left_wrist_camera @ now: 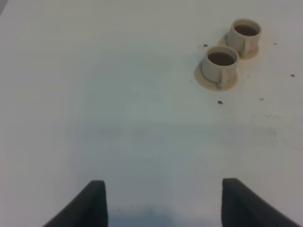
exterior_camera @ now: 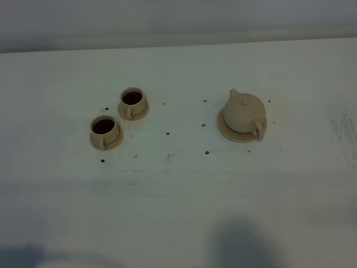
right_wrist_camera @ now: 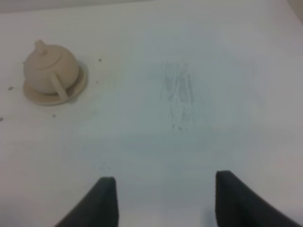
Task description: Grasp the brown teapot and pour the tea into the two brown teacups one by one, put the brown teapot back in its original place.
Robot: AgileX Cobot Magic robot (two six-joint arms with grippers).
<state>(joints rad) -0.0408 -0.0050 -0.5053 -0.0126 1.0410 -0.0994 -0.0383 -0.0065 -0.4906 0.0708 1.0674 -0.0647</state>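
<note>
- white scuffed tabletop (exterior_camera: pixel 178 212) carries everything.
- squat light-tan clay teapot (exterior_camera: pixel 244 111) sits on its flat round tan coaster (exterior_camera: pixel 224 129), right side.
- two small tan cylindrical teacups (exterior_camera: pixel 133 102) (exterior_camera: pixel 104 131) on saucers, left, hold dark tea.
- left gripper (left_wrist_camera: pixel 163 203) and right gripper (right_wrist_camera: pixel 164 201) both spread wide, empty.

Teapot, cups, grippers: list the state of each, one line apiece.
brown teapot: upright, lid on, resting on its coaster.
near teacup: on its saucer, holds dark tea.
far teacup: on its saucer, holds dark tea.
left gripper: open, empty.
right gripper: open, empty.
</note>
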